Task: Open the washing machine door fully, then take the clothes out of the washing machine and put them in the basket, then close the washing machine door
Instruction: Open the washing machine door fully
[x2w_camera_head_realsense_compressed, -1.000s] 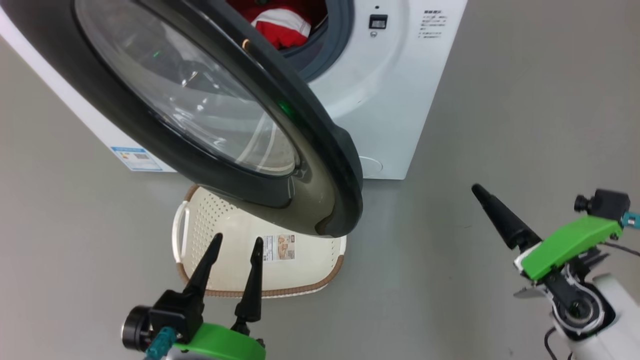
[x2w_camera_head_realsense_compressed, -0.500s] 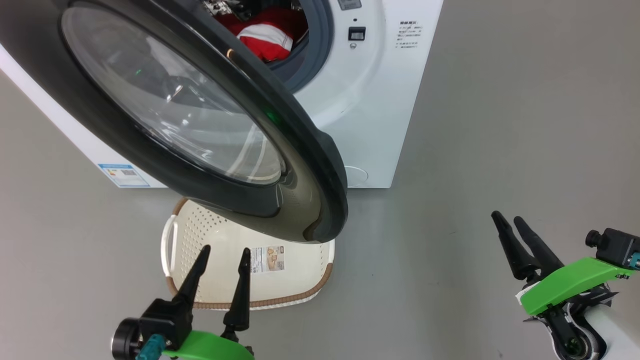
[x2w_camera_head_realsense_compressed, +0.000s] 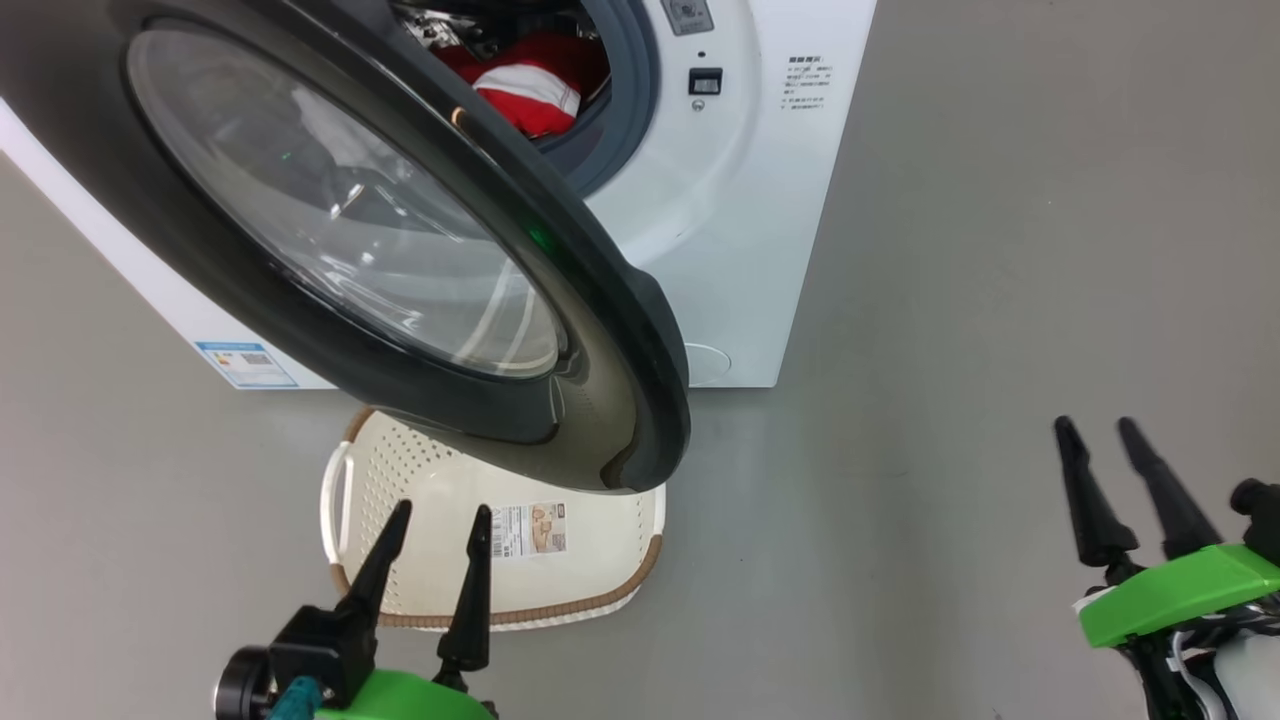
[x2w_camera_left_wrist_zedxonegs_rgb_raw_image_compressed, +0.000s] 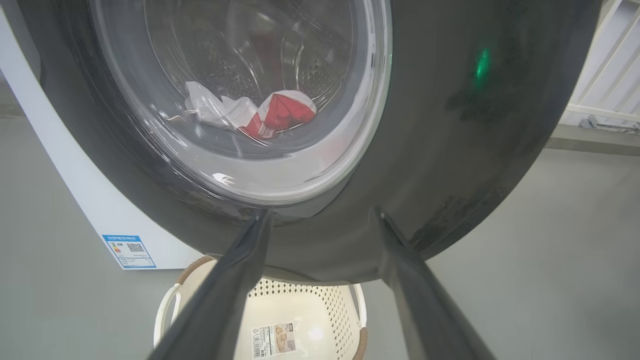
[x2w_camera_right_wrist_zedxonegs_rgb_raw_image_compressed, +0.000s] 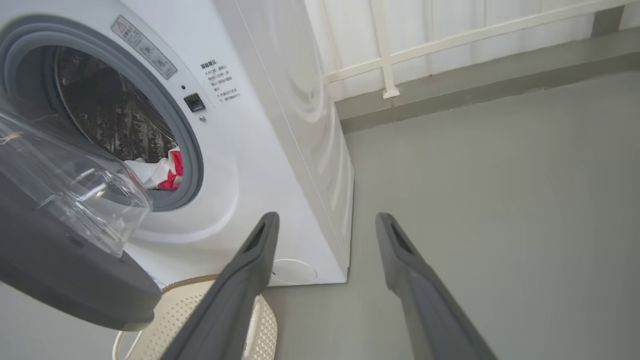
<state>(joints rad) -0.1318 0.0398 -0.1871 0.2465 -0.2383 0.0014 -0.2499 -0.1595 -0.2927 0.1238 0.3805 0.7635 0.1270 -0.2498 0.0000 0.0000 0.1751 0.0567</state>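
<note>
The washing machine (x2w_camera_head_realsense_compressed: 760, 250) is white, door (x2w_camera_head_realsense_compressed: 340, 220) black, clothes (x2w_camera_head_realsense_compressed: 525, 90) red-and-white, basket (x2w_camera_head_realsense_compressed: 392, 478) cream (brown-rimmed, perforated).

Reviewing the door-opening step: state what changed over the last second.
The right gripper drew back to the right, away from the door, and turned from slanting left to pointing straight up the head view; it stays open and empty. The head camera shifted slightly too. The door, the basket, the clothes and the open left gripper kept their places.
</note>
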